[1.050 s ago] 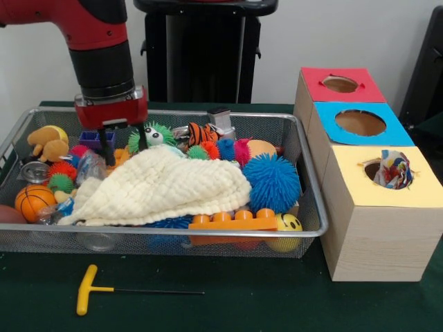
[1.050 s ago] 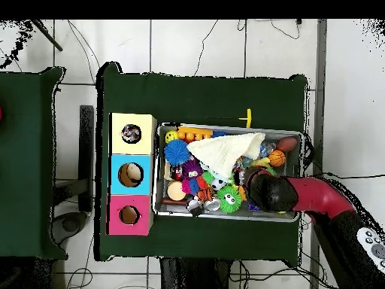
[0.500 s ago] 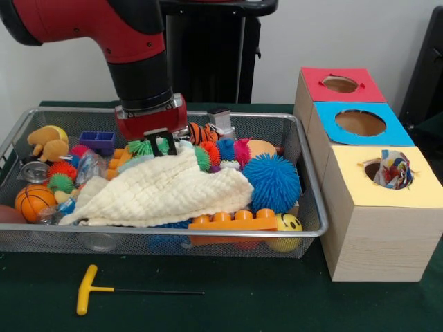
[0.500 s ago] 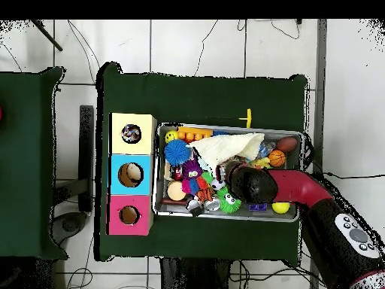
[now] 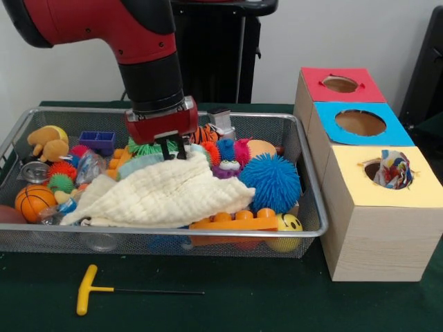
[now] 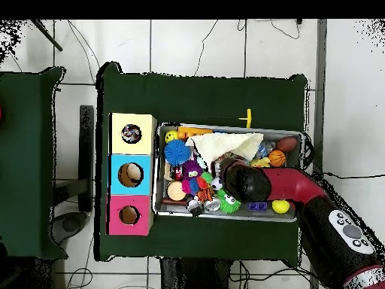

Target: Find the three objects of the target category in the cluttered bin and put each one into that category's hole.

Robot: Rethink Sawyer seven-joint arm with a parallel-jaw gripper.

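Note:
A wire mesh bin (image 5: 208, 236) holds a heap of toys with a cream cloth (image 5: 166, 197) draped over the middle. My gripper (image 5: 173, 150) reaches down at the cloth's far upper edge, its fingers close together and pinching that edge. In the overhead view the arm (image 6: 248, 182) covers the gripper, and the cloth (image 6: 222, 143) shows beside it. Three boxes with holes stand by the bin: red (image 5: 340, 84), blue (image 5: 360, 123) and yellow (image 5: 387, 190). A colourful wad (image 5: 392, 169) sits in the yellow hole.
Round the cloth lie a blue spiky ball (image 5: 272, 181), an orange brick (image 5: 232, 222), a smiley ball (image 5: 287, 225), a basketball (image 5: 31, 200), a plush (image 5: 47, 142) and a blue block (image 5: 97, 140). A yellow T-handle tool (image 5: 86, 288) lies before the bin.
The arm has swung from the bin's left part toward its middle. The fingers have narrowed onto the cloth's edge, and the cloth has been dragged and bunched the same way.

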